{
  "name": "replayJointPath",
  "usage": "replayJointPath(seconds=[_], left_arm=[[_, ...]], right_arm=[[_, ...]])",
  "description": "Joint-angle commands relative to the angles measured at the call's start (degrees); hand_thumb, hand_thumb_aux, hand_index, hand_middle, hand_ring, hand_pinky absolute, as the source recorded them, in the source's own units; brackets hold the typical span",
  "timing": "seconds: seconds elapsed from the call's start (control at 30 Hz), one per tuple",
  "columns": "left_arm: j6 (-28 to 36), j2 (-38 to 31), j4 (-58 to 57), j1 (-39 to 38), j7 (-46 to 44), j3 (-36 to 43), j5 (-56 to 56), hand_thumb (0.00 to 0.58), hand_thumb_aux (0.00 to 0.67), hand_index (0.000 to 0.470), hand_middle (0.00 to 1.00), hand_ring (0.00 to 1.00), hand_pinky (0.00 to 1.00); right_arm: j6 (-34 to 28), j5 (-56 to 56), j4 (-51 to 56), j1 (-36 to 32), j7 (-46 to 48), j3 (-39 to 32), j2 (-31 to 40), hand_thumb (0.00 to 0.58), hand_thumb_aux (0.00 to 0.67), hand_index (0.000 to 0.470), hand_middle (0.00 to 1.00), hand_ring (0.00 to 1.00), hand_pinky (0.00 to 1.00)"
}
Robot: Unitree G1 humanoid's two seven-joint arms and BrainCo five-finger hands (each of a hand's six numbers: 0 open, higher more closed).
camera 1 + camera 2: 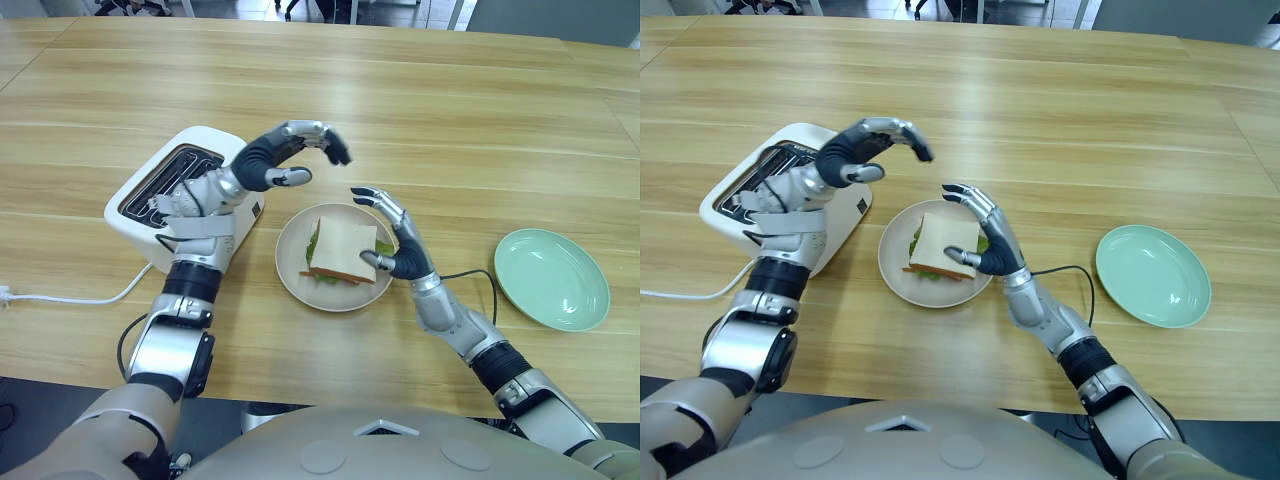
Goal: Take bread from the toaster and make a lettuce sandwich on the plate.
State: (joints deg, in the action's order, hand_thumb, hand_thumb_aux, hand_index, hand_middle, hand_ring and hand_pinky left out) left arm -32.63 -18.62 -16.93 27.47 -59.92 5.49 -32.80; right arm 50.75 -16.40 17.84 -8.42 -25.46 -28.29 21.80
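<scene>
Hovering at the right rim of the plate (288,268), the right hand (402,243) has its fingers spread and loosely arched, gripping nothing, with the thumb at or just short of the sandwich's near corner; contact cannot be told. The left hand (285,156) hangs in the air between the toaster and the plate, fingers curled over and holding nothing. On the plate between the two hands lies the sandwich (342,246): a top slice of bread sits over green lettuce that pokes out at the sides, with the edge of a lower slice showing beneath. To the left stands the white toaster (165,176), its slots looking bare of bread, its cord (70,298) trailing off across the desk (420,110). A green plate (552,278) rests well apart on the right. By the look of it the task is all but finished: bread out, lettuce in, sandwich closed. Perhaps only a squaring-up of the top slice and drawing both hands clear remain.
</scene>
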Motion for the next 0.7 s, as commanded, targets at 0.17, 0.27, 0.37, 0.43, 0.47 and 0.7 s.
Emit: replayJointPath(seconds=[0.17, 0.27, 0.37, 0.43, 0.47, 0.7], left_arm=[[5.32, -6.78, 16.62, -15.61, -12.97, 4.67, -0.06, 0.58, 0.67, 0.46, 1.0, 1.0, 1.0], [0.83, -10.08, 16.48, -20.74, -16.39, 8.55, 7.82, 0.58, 0.67, 0.46, 1.0, 1.0, 1.0], [-2.43, -10.75, 13.69, -22.95, -16.16, 11.92, 15.35, 0.58, 0.67, 0.46, 1.0, 1.0, 1.0], [-3.65, -11.08, 11.55, -23.62, -16.19, 14.02, 18.58, 0.58, 0.67, 0.46, 1.0, 1.0, 1.0], [-4.13, -11.4, 10.76, -23.88, -16.38, 14.87, 19.69, 0.58, 0.67, 0.46, 1.0, 1.0, 1.0], [-9.52, -12.01, -0.16, -22.39, -7.33, 18.14, 37.27, 0.58, 0.67, 0.46, 1.0, 1.0, 1.0]], right_arm=[[-0.76, 22.74, -8.41, 4.46, 23.82, 1.1, 5.15, 0.58, 0.67, 0.46, 1.0, 1.0, 1.0], [-2.84, 26.14, -10.56, 6.35, 35.32, -1.67, 8.65, 0.58, 0.67, 0.46, 1.0, 1.0, 1.0], [-4.56, 25.58, -10.96, 7.76, 44.68, -4.45, 11.27, 0.58, 0.67, 0.46, 1.0, 1.0, 1.0], [-5.68, 25.23, -11.38, 8.93, 50.2, -6.03, 12.58, 0.58, 0.67, 0.46, 1.0, 1.0, 1.0], [-6.31, 25.35, -11.74, 9.54, 52.51, -6.63, 13.12, 0.58, 0.67, 0.46, 1.0, 1.0, 1.0], [-8.32, 21.47, -10.7, 13.16, 64.17, -9.33, 14.48, 0.58, 0.67, 0.46, 1.0, 1.0, 1.0]])
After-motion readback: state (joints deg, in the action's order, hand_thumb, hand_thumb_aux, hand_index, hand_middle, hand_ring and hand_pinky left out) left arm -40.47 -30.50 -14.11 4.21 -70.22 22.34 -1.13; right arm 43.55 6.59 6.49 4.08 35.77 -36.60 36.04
